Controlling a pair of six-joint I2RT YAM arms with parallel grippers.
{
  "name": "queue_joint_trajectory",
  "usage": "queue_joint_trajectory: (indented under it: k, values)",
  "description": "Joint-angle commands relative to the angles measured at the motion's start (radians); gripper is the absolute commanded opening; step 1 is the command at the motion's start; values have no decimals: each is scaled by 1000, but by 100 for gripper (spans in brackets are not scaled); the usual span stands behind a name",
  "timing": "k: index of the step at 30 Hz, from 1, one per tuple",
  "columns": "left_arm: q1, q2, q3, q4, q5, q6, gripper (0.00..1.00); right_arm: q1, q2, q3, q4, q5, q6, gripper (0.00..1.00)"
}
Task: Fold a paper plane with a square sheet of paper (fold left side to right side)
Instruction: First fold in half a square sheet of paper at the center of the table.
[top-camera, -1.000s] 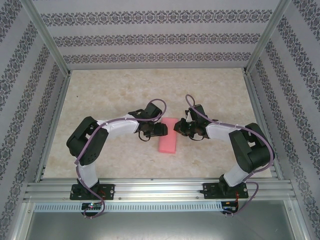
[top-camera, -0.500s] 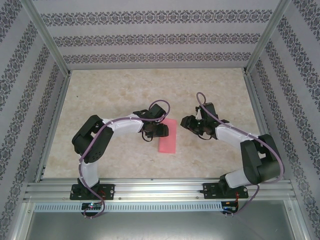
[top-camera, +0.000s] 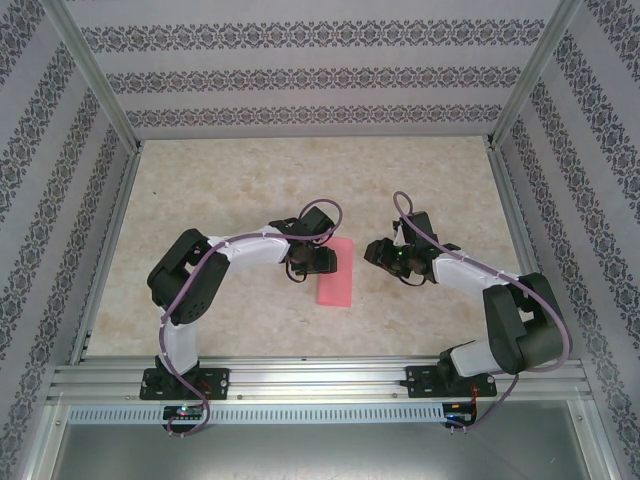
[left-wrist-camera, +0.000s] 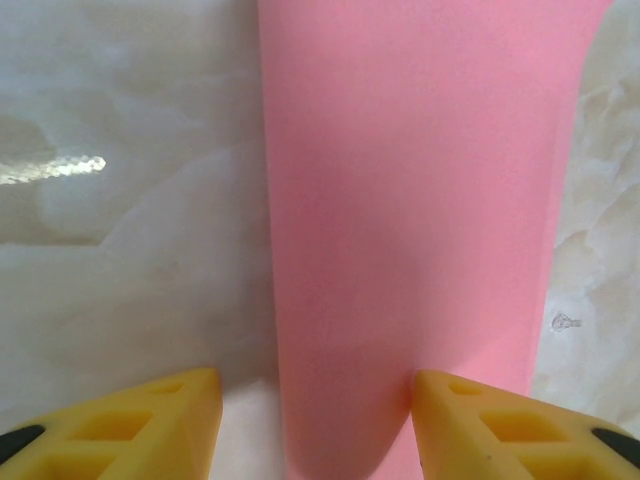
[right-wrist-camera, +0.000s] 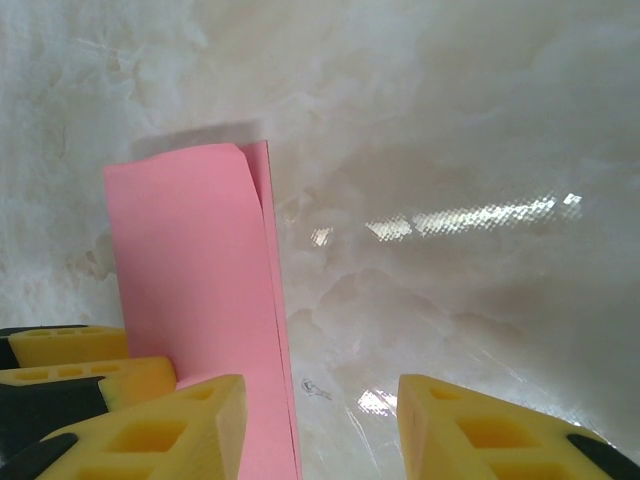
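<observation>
My main worry is the fold springing open. The sheet of paper (top-camera: 336, 287) lies flat on the table (top-camera: 250, 180), already doubled into a narrow strip, and in the right wrist view its upper layer curls up a little at the far corner, not tight on the layer below. I judge the crease to be soft, so any nudge could let it unfold or slide the layers out of line. The left gripper (top-camera: 318, 262) sits over the far left end of the sheet, jaws parted and clamping nothing; in its own view one finger overlaps the sheet's edge and the other stands on bare table beside it. If that gripper (left-wrist-camera: 315, 400) lifts or drags sideways, it could skew the thin strip on the slick surface. The right gripper (top-camera: 375, 252) stands apart to the right of the sheet, released and empty, and a low approach could catch the raised edge and crumple it. The paper is thin, matte, plain pink; the table is glossy, marbled cream stone-look, throwing glare.
</observation>
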Motion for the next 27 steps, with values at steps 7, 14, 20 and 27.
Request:
queue_joint_trajectory:
  k: [7,14,20,27]
  values:
    - [-34,50,38,-20,18,27,55,-1,-5,-10,21,-9,-4,44]
    - [-40,64,54,-33,15,38,56,-1,-5,-11,22,-9,-5,44]
    - [-42,68,56,-35,14,33,56,4,-3,-8,26,-15,1,44]
    - [-42,76,63,-38,19,33,56,23,15,-2,44,-25,14,44]
